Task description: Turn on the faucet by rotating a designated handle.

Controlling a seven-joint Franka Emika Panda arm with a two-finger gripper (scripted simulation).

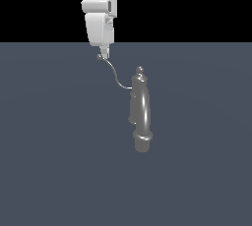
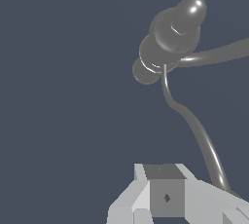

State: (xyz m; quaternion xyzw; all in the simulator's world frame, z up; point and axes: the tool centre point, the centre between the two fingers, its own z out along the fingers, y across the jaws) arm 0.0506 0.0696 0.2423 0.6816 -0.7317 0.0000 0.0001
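1. The faucet (image 1: 140, 114) stands upright on the counter (image 1: 49, 171), a little toward the exterior view's right of centre, its thick arched spout bending down toward the camera and a small knob on top.
2. The handle (image 1: 116, 77) is the thin curved wire that leaves the body just below the knob and sweeps up and toward the exterior view's left, ending in a small ball tip.
3. The hand (image 1: 103, 52) hangs straight down with its fingertips right at that ball tip, at the far end of the lever from the body.
4. In the wrist view the handle (image 2: 194, 130) runs from the faucet (image 2: 170, 38) back to one side of the hand (image 2: 165, 196), passing beside a finger, not between the two.
5. Whether the hand is clenched or released I cannot tell; the fingers seem drawn close, touching the tip from the side.
6. The lever's long axis points from the hand toward the faucet body, so the coming push likely goes sideways, across that axis, sweeping the tip around the body.
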